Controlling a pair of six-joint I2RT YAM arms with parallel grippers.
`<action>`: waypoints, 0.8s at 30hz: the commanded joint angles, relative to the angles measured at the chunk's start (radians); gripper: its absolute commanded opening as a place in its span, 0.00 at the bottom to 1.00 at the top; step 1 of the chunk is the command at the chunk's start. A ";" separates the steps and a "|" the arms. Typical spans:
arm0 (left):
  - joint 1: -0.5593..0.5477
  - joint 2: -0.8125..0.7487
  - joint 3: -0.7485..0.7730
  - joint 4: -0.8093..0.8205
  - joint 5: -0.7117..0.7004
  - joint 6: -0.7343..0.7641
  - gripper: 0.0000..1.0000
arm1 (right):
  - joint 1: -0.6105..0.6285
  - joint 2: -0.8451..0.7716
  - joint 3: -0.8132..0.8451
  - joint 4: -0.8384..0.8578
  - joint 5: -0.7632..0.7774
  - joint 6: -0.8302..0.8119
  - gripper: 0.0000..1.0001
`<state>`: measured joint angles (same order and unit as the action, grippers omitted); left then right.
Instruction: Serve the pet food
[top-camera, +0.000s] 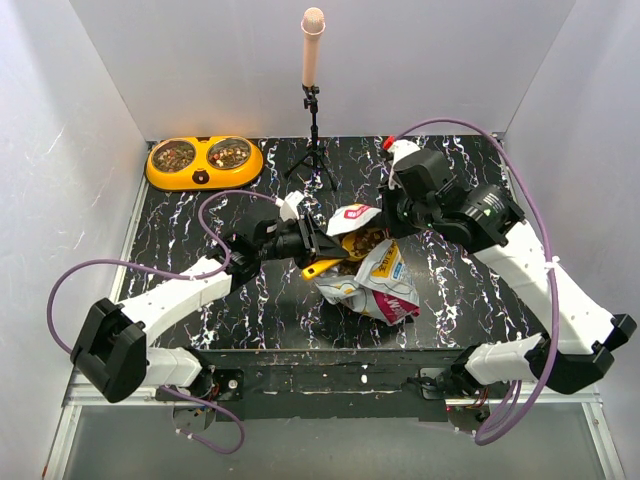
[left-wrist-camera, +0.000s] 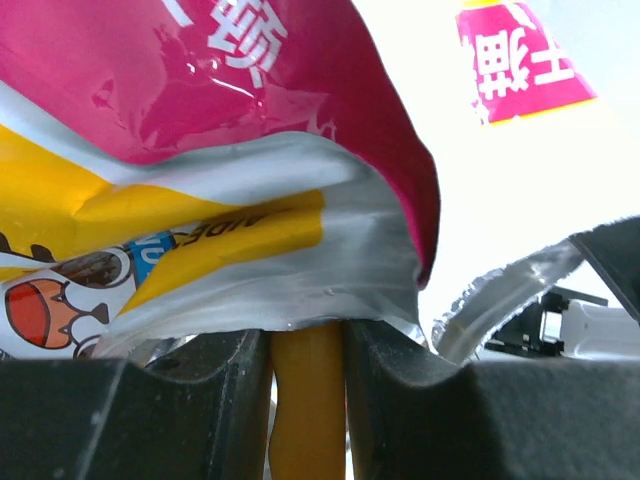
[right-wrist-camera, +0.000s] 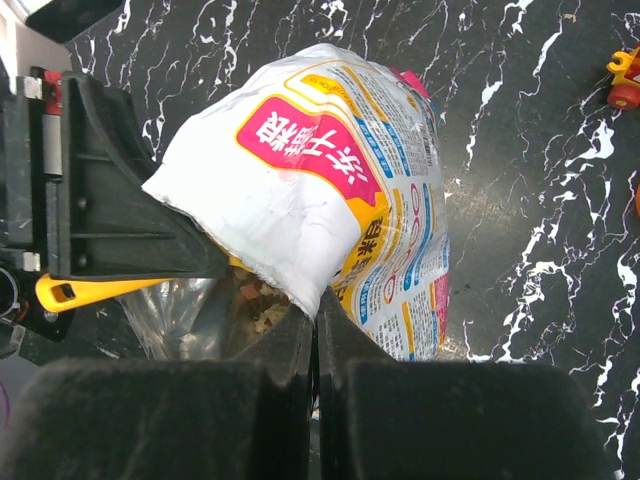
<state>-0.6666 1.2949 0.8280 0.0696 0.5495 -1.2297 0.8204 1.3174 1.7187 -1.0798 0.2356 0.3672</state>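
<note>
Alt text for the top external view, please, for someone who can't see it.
At the centre, the left gripper holds a yellow scoop at the mouth of an open pet food bag, while the right gripper pinches the bag's top edge. An orange double bowl sits at the far left.

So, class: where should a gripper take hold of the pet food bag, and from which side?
Probably the bag by the upper lip of its mouth, pinched from the right, as the right gripper does: thin film pinches flat, and lifting it leaves the mouth open toward the scoop in the left gripper.
</note>
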 joint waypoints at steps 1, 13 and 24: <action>0.016 -0.048 0.071 -0.063 0.059 0.048 0.00 | 0.010 -0.115 0.024 0.293 0.047 0.006 0.01; 0.015 -0.115 0.043 -0.008 0.112 0.035 0.00 | -0.064 -0.087 0.058 0.282 0.077 -0.045 0.01; 0.018 -0.146 -0.007 0.120 0.141 -0.013 0.00 | -0.089 -0.121 0.021 0.293 0.076 -0.080 0.01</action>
<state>-0.6563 1.1820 0.8406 0.0902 0.6674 -1.2243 0.7452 1.2892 1.6875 -1.0573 0.2619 0.3099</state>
